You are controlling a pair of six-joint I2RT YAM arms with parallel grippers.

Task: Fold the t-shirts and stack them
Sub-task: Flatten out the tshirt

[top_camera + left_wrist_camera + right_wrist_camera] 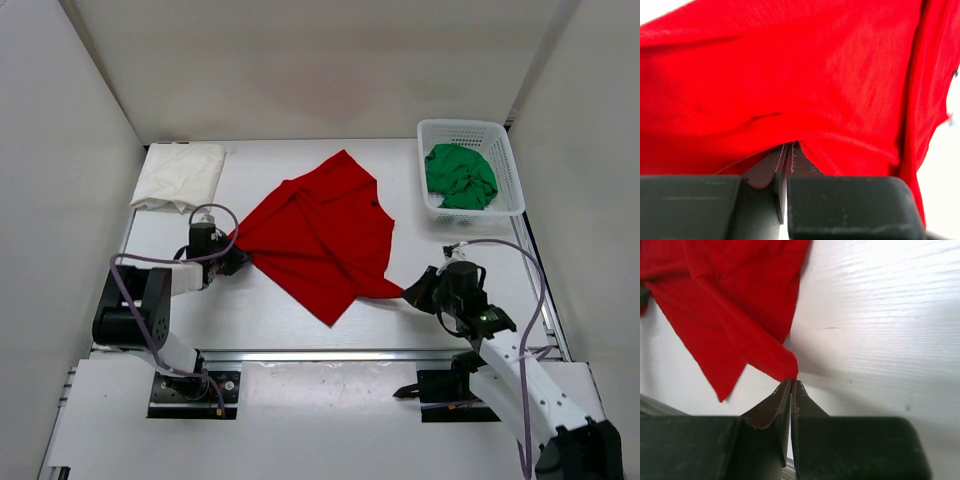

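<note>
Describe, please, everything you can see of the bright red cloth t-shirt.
The bright red cloth t-shirt is soft, thin, plain fabric, unfolded and creased, spread across the middle of the white table. The left tool pinches its left edge; the right tool pinches a stitched corner at its near right.

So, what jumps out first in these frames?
The red t-shirt sprawls crumpled at centre, its left edge pinched by the left gripper and a near-right corner by the right gripper. A green t-shirt sits bunched in the white basket far right; a cream t-shirt lies far left.
</note>
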